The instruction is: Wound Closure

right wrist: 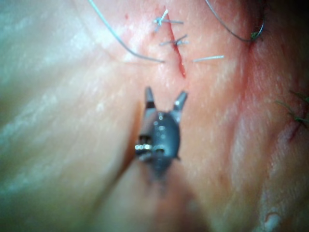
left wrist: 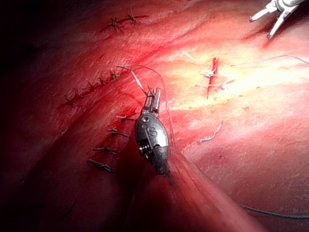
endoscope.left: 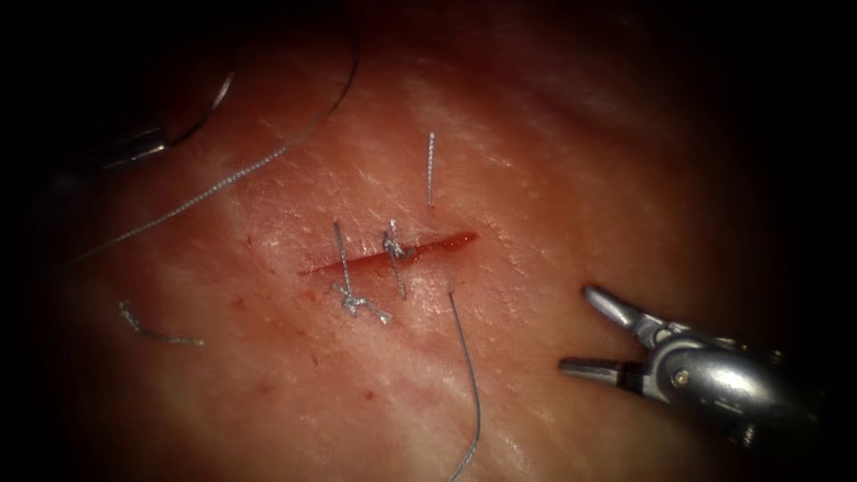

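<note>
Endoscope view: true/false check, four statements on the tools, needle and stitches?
1. The right tool is open and holds nothing. True.
2. The needle is in the tissue. False: the left tool holds it near one end, clear of the tissue, left of the cut.
3. Two knotted stitches cross the cut. True.
4. The right tool is left of the cut. False: it is on the right.

Tissue [endoscope.left: 553,161] pink-red, pale streaks; cut [endoscope.left: 393,254] bright red; thread [endoscope.left: 469,375] grey; right tool [endoscope.left: 600,335] silver.
</note>
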Motion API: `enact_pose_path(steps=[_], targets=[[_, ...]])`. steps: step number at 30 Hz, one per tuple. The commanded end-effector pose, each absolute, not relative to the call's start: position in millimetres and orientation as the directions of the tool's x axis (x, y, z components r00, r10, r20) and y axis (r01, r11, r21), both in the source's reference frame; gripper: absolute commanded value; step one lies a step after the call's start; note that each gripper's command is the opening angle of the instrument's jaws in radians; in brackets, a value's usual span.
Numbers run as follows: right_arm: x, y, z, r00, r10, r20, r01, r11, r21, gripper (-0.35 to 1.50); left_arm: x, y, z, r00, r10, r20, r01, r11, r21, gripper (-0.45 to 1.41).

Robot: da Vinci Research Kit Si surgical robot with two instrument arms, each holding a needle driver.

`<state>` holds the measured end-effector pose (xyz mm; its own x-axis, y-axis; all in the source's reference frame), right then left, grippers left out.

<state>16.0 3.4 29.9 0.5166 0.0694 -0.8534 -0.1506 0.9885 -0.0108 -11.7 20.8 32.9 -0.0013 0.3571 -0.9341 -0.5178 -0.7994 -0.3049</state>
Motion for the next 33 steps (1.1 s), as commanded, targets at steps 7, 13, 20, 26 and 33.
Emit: enact_pose_path(steps=[7, 13, 20, 26, 33], targets=[[21.1, 9.1, 32, 0.447, 0.496, -0.745, -0.329, 0.865, 0.379, 0.94, -12.8, 20.6, 34, -0.001, 0.360, -0.933, -0.507, -0.804, -0.310, -0.45], [23.9, 11.6, 35, 0.352, 0.656, -0.667, -0.345, 0.754, 0.559, 0.89, -13.0, 20.4, 34, -0.001, 0.363, -0.932, -0.501, -0.806, -0.314, -0.45], [25.2, 14.2, 37, 0.224, 0.793, -0.567, -0.356, 0.608, 0.710, 0.81, -13.0, 20.2, 34, -0.003, 0.363, -0.932, -0.500, -0.808, -0.313, -0.45], [27.1, 15.1, 39, 0.174, 0.821, -0.543, -0.328, 0.568, 0.755, 0.81, -13.0, 20.2, 34, -0.003, 0.362, -0.932, -0.500, -0.808, -0.312, -0.45], [29.9, 15.0, 40, 0.153, 0.836, -0.528, -0.278, 0.549, 0.788, 0.74, -13.0, 20.2, 34, -0.003, 0.362, -0.932, -0.499, -0.808, -0.313, -0.45]])
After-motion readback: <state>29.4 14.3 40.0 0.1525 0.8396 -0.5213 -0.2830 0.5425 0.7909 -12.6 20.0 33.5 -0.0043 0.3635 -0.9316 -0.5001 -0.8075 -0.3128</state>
